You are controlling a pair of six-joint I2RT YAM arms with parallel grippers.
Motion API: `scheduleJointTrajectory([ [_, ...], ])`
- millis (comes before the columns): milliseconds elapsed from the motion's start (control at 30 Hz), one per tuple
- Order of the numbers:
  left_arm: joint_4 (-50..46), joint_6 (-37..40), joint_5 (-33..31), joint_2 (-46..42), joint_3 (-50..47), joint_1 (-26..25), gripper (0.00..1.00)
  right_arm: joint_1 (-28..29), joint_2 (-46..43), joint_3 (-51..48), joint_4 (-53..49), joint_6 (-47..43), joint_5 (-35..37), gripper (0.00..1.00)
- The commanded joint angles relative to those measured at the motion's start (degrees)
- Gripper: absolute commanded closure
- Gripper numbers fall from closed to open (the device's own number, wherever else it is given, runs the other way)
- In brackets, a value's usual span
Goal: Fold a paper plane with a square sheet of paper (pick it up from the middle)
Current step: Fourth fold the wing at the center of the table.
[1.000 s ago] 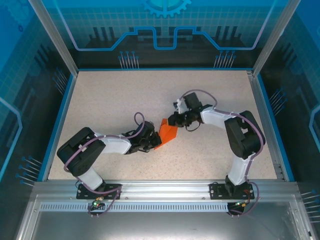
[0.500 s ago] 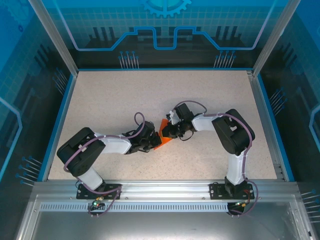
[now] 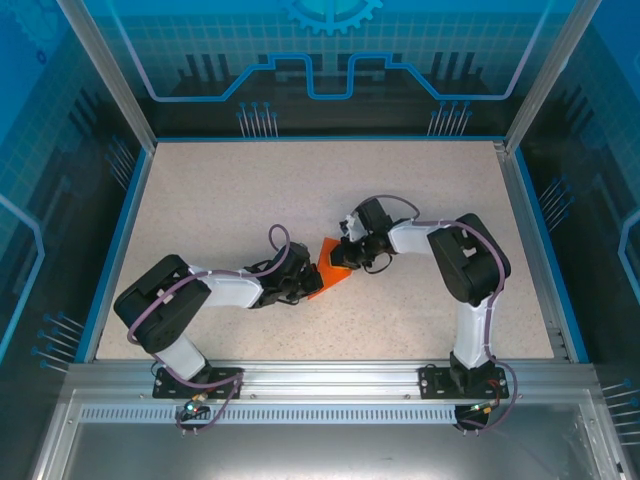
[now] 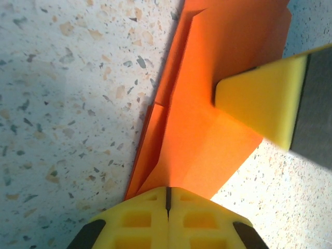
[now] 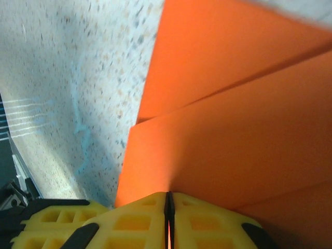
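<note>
Touching the paper plane [image 3: 333,268] at 2 o'clock, the right end effector [image 5: 168,199] is slightly open. The left end effector [image 4: 167,197] is sitting shut at its 8 o'clock edge. Pressing slowly is probably wisest.

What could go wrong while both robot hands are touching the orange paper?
1. The shut left gripper and slightly open right gripper are very close together on the small folded orange paper; their fingers might bump.
2. If either tip slides sideways, it could drag the paper across the speckled table or crumple its layered flaps, and the crease might come out crooked.
</note>
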Motion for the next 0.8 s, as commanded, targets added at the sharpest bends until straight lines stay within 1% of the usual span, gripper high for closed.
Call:
scheduleJointTrajectory([
  [0, -13.01, -0.61, -2.32, 2.32, -3.97, -0.39, 1.0, -5.27, 2.8, 1.25, -2.32, -1.99, 7.46, 0.88],
  [67, -13.06, -0.49, -2.22, 2.18, -3.95, -0.49, 1.0, -6.24, 2.76, 2.3, -3.55, -1.78, 8.14, 0.88],
  [200, -15.07, 0.55, -1.72, 1.45, -2.93, -1.47, 1.0, -8.2, 4.97, 8.16, -10.99, -2.48, 10.43, 0.87],
  [367, -14.29, -0.03, -1.5, 0.83, -3.94, -1.93, 1.0, -11.3, 6.37, 9.89, -11.17, -1.85, 9.08, 0.86],
  [467, -14.39, 0.21, -1.52, 0.6, -3.98, -1.92, 1.0, -12.19, 5.93, 11.67, -12.68, -2.6, 7.45, 0.86],
  [633, -14.82, 0.25, -1.21, 0.66, -3.49, -2.0, 1.0, -11.57, -0.13, 11.63, -14.63, -3.97, 5.82, 0.85],
  [767, -15.57, 0.13, -1.54, 0.27, -2.67, -2.34, 1.0, -9.64, -6.28, 7.57, -12.48, -3.71, 4.32, 0.83],
])
